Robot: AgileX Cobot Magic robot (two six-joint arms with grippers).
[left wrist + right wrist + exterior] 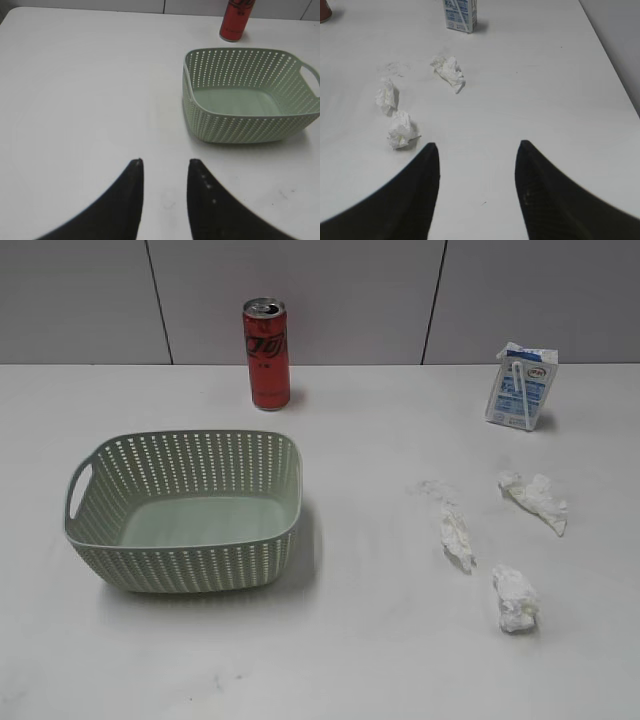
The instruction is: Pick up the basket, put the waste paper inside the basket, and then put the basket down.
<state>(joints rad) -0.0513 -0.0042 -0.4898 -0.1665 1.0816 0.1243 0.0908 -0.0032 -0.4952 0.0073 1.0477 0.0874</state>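
Observation:
The pale green slotted basket [185, 512] stands empty on the white table at the left; in the left wrist view the basket [250, 95] lies ahead and to the right. Three white waste paper wads lie to the right: one [457, 536], one [534, 499] and one [515, 600]. In the right wrist view they lie ahead on the left, one [401, 130], one [387, 96] and one [450, 71]. My left gripper [165, 162] is open and empty over bare table. My right gripper [477, 145] is open and empty. Neither gripper shows in the exterior view.
A red drink can [266, 354] stands behind the basket, also in the left wrist view [235, 19]. A blue-and-white drink carton [521, 388] stands at the back right, also in the right wrist view [460, 14]. The table's right edge [615, 65] runs nearby.

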